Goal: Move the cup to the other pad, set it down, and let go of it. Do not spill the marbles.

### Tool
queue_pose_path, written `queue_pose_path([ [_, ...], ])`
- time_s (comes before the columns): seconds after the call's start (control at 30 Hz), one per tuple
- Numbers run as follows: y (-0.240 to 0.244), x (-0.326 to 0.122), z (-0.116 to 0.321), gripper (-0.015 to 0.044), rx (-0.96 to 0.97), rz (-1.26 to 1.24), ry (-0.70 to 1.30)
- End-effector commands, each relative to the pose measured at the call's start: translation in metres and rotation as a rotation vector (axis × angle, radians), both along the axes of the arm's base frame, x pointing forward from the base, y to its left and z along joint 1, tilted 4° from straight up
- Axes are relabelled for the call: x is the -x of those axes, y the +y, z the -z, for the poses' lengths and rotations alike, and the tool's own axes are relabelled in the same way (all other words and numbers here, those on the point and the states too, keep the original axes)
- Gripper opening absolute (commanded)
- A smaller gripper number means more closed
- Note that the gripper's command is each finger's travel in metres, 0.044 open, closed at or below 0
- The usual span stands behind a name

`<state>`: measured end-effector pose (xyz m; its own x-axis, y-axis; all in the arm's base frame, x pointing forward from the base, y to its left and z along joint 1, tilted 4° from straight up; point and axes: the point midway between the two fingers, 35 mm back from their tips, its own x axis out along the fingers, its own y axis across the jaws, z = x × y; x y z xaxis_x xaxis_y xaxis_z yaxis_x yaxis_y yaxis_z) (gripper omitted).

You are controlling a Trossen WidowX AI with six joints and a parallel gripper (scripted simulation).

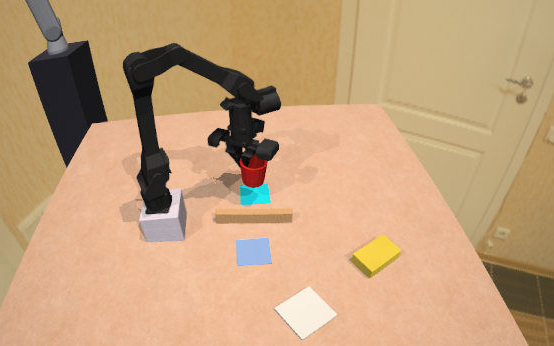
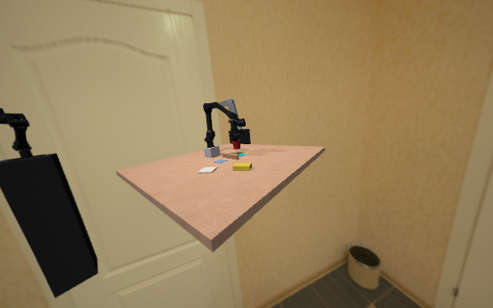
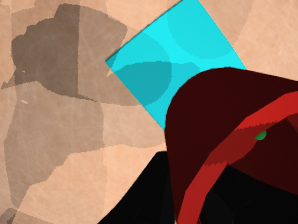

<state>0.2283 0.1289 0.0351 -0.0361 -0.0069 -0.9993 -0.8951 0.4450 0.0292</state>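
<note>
Top view has my gripper (image 1: 251, 152) pinched nearly shut on the red cup (image 1: 253, 173) rim — cup upright, hanging just above the cyan pad (image 1: 255, 194), bottom apparently not yet touching.

Tan wallpapered walls (image 2: 311, 67), cream panelled door (image 1: 435, 85), dark tiled floor (image 2: 329, 289), waste bin (image 2: 363, 267)

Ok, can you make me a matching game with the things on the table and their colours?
Things:
1. cup
2. block
3. pad under the cup
4. bar

Colours:
A. yellow
B. bright turquoise
C. light wood brown
D. red

Pairs: 1-D, 2-A, 3-B, 4-C. The tool is holding the cup by its rim.
</note>
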Motion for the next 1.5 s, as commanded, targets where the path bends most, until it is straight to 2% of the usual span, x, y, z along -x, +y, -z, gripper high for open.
queue_pose_path([
  [0.0,0.011,0.001,0.000,0.0000,-0.004,0.001,0.004],
  [0.3,0.019,0.002,0.003,0.0000,-0.004,0.001,0.004],
  [1.47,0.020,0.005,0.061,0.0000,-0.004,0.001,0.005],
])
